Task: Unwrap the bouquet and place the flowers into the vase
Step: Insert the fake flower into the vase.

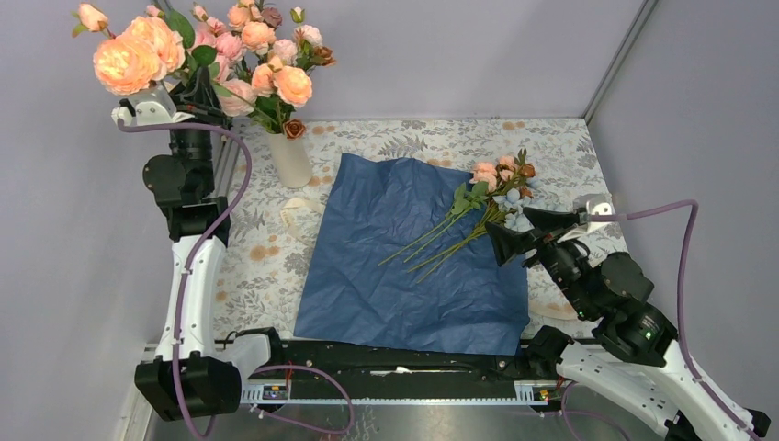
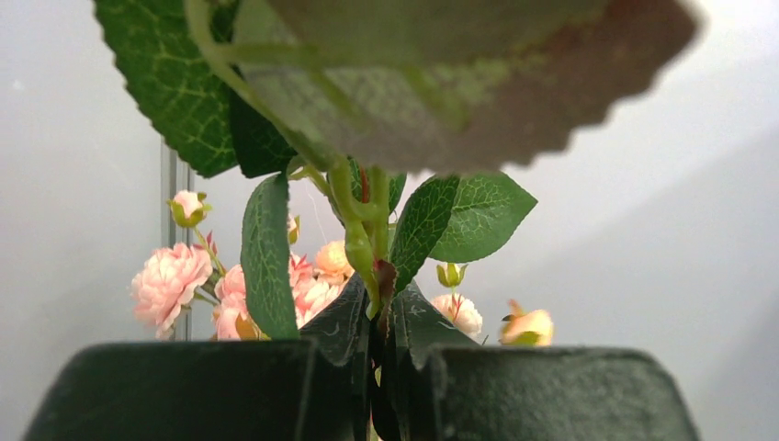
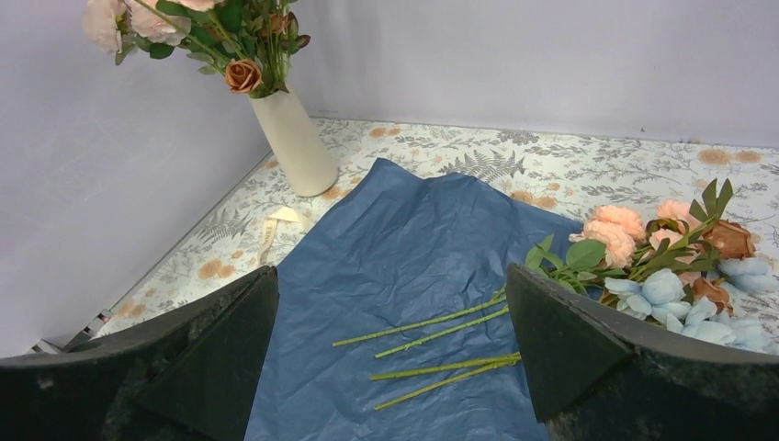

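Only the left wrist view shows the left end effector (image 2: 377, 363) pinching a green stem (image 2: 358, 243). Overhead, the right end effector (image 1: 507, 222) gapes wide beside flowers (image 1: 501, 175) on navy paper (image 1: 404, 266)

Left pincer (image 2: 377, 331) raised high, clamped tight; right pincer (image 1: 516, 230) lower, jaws wide.

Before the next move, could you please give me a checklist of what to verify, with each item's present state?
1. Paper spread flat: ok.
2. Vase upright: ok.
3. Left gripper shut on a stem: ok.
4. That stem's end inside the vase: cannot tell.
5. Right gripper open: ok.
6. All flowers in the vase: not ok; several lie on the paper.
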Motion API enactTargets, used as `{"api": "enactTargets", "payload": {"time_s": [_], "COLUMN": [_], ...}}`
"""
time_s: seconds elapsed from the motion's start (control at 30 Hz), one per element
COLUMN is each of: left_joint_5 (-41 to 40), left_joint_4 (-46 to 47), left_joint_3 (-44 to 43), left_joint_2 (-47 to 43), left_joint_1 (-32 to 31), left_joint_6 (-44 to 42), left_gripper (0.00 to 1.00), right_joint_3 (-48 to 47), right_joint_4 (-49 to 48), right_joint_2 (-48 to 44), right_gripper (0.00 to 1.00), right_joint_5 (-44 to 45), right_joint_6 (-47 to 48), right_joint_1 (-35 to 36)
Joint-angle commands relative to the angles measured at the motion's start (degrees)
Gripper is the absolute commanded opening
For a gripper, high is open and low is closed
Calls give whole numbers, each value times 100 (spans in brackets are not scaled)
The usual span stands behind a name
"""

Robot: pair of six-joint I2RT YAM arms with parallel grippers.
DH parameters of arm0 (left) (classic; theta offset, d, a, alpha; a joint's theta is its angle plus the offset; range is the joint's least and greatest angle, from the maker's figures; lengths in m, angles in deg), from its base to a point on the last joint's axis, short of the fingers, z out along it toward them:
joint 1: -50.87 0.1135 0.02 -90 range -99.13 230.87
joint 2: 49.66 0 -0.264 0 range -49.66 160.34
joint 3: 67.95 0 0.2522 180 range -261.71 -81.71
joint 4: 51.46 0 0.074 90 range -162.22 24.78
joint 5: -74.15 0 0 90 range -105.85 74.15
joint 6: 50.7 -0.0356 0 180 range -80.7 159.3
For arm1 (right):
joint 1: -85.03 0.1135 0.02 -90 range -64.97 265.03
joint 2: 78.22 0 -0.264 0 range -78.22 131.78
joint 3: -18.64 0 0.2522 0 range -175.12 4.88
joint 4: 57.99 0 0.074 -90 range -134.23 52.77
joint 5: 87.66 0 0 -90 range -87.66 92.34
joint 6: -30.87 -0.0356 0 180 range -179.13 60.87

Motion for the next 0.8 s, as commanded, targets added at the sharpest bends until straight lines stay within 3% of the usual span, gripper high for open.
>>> {"api": "enactTargets", "payload": {"time_s": [0.0,0.77], "left_joint_5": [48,665], "left_joint_4": [324,480], "left_joint_3": [112,501], "left_joint_2": [24,679], "left_joint_1": [39,29], "left_joint_6": [-82,-86], "left_gripper": [0,0], "right_joint_3": [0,74], "right_joint_4": [34,104], "right_joint_2": [-129,-147], "right_gripper": [100,100], "right_joint_5": [224,229], "right_joint_6": [-119,-178], "right_joint_1": [-1,-1]}}
